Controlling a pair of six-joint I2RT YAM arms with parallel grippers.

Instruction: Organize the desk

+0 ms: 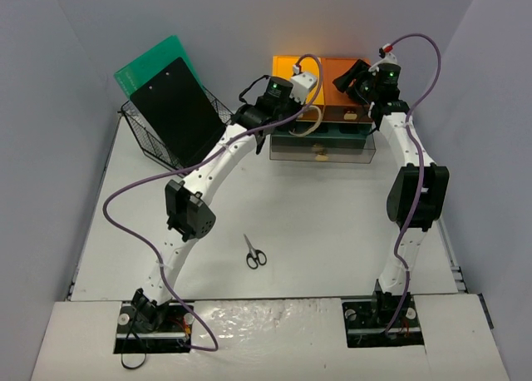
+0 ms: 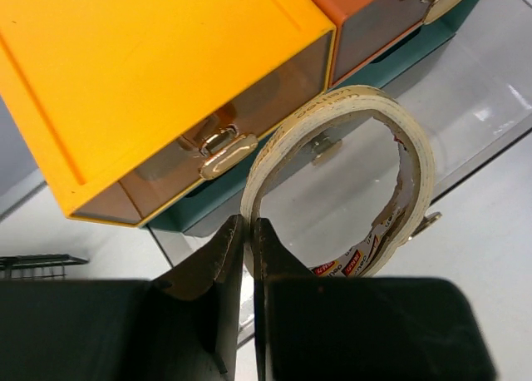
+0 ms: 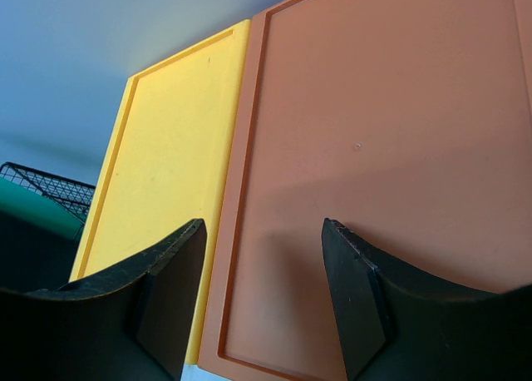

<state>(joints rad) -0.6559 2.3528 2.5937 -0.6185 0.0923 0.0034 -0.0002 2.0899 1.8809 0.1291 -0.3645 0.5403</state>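
On the far left of the desk [image 1: 332, 223], a wire basket [image 1: 145, 140] is standing with a green folder [image 1: 154, 61] and a black clipboard [image 1: 179, 115] leaning in it. They are looking tidy, so nothing is needing doing there. A bit further right, a pair of scissors [image 1: 255, 254] is lying alone on the white top, near the front and well apart from everything else.

Next, the left gripper [image 2: 249, 239] is pinching a tape roll [image 2: 416, 148]. Its fingers are squeezing shut on the thin side of the ring, and the rest of the roll is hanging free. The roll is hanging just in front of the drawer unit [image 1: 324, 140], which is sitting at the back of the desk. It is near the handle [image 2: 226, 150] of the yellow drawer [image 2: 150, 73].

I am guessing the tape is going into a drawer, and a clear lower drawer is already open under it. So the left arm should be lowering the roll into the open drawer and letting go. Only a thin edge is being held, so I am thinking a fast move could make the roll swing, slip out or bump a handle. Moving slowly is the safe way.

On the right, the right gripper [image 3: 263, 225] is hanging over the orange drawer [image 3: 391, 148] top with its fingers apart and nothing between them. It is looking free to come down in front, take a handle and pull straight out.
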